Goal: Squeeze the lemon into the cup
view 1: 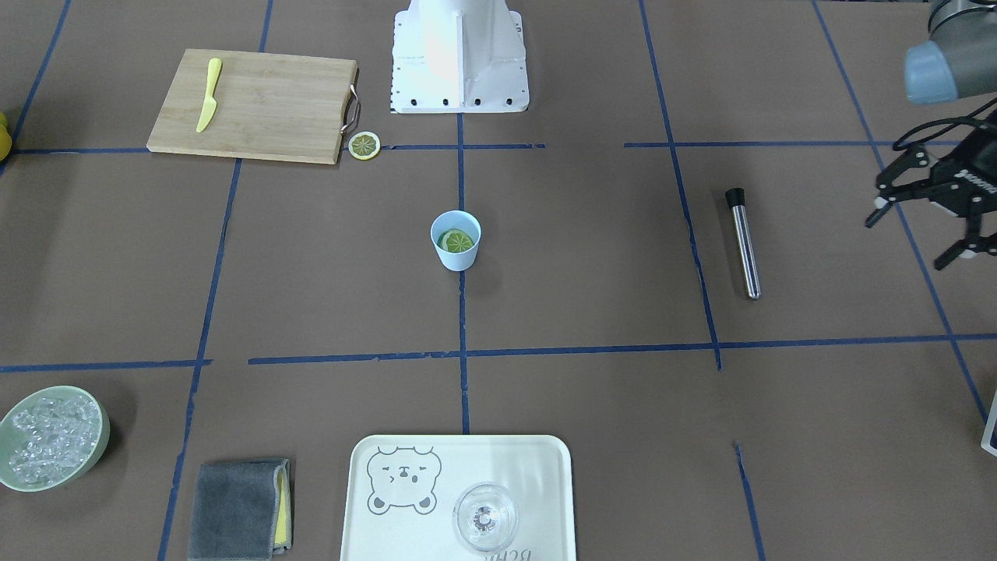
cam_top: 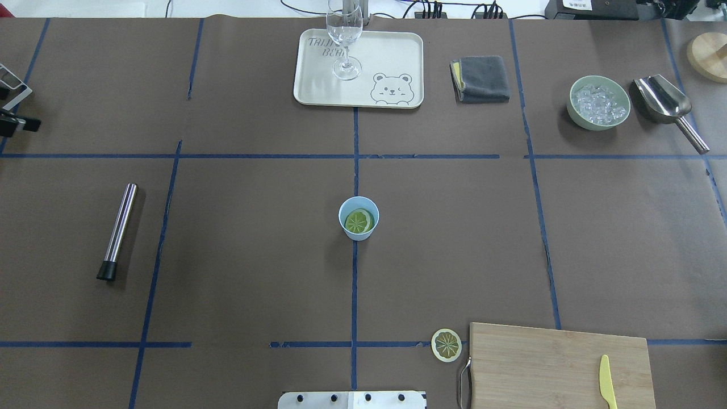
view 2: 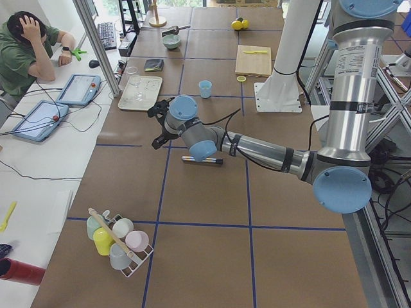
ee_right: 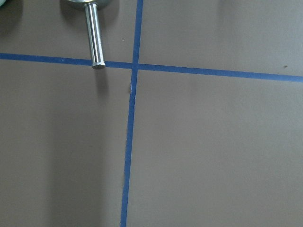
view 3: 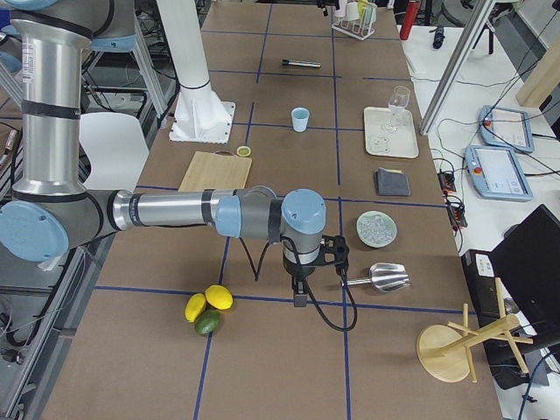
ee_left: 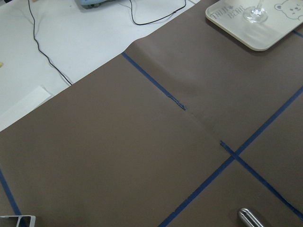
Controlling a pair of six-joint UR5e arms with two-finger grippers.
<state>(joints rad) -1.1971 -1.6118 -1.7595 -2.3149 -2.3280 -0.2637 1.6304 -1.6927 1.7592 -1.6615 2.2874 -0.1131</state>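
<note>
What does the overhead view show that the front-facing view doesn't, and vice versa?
Only the overhead view: a metal scoop beside the bowl of ice. Only the front-facing view: the left gripper in clear sight, jaws apart, at the picture's edge. Both: the lemon inside the cup, the cutting board, and the tray.

The brown tabletop [cam_top: 238,238], gridded with blue tape, carries a cup [cam_top: 358,218] at its centre, a cutting board [cam_top: 559,366] with a lemon slice [cam_top: 446,345] just beside it, a metal rod [cam_top: 118,230], a tray [cam_top: 318,85], a cloth [cam_top: 481,79], a bowl [cam_top: 596,126] and a scoop [cam_top: 664,101].
</note>
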